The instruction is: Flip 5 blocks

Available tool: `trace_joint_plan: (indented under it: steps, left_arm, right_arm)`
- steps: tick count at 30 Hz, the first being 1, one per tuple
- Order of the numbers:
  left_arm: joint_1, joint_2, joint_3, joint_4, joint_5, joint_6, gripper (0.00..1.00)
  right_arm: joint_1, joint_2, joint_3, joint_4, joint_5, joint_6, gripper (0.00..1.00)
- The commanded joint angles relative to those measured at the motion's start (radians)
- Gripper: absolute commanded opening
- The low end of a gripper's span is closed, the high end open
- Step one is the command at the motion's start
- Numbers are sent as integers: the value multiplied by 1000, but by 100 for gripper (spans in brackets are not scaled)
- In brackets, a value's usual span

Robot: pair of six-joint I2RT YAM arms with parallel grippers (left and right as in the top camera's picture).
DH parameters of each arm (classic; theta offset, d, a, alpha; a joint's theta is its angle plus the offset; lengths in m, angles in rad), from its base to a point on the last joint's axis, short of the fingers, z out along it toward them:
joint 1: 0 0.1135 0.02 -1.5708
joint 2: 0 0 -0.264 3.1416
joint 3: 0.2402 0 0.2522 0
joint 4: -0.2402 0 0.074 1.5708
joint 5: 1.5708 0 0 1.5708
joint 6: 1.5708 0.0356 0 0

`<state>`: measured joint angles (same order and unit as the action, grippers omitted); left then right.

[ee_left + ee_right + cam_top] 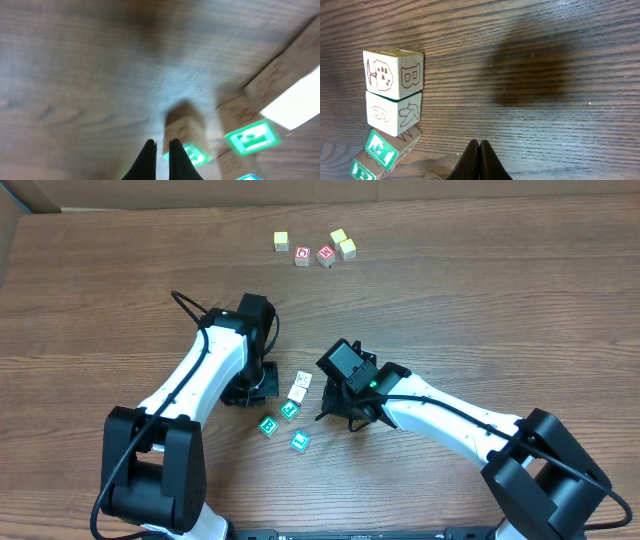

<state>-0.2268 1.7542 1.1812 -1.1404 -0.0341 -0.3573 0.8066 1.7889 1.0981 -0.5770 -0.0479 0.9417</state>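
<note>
Overhead alone shows yellow cubes (pixel 347 248), red-faced cubes (pixel 303 255) far off; wrist views alone show left gripper (pixel 161 146), right gripper (pixel 479 145) clenched empty near blocks (pixel 385 112).

Brown tabletop (pixel 480 300) with dark, streaky wood grain. Of the five blocks (pixel 289 410), two show white faces and three show teal-green faces with white symbols. Seen from the right wrist, their pale wooden sides carry brown line drawings and a letter B. Three yellow cubes (pixel 347 249) are plain; two red-faced cubes (pixel 302 255) bear white marks. The left gripper (pixel 161 145) and right gripper (pixel 479 145) are black.
</note>
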Motion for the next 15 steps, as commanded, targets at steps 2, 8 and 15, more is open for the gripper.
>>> trace_joint_plan:
  steps: [2, 8, 15]
  left_arm:
    - [-5, -8, -42, -21, -18, -49, 4]
    - [-5, -8, -148, 33, 32, -61, 4]
    - [-9, -8, -185, 81, 60, -62, 4]
  right_arm:
    - [-2, -4, 21, 3, 6, -8, 4]
    - [-2, -4, 21, -1, 6, -8, 4]
    - [-2, -4, 21, -2, 6, -8, 4]
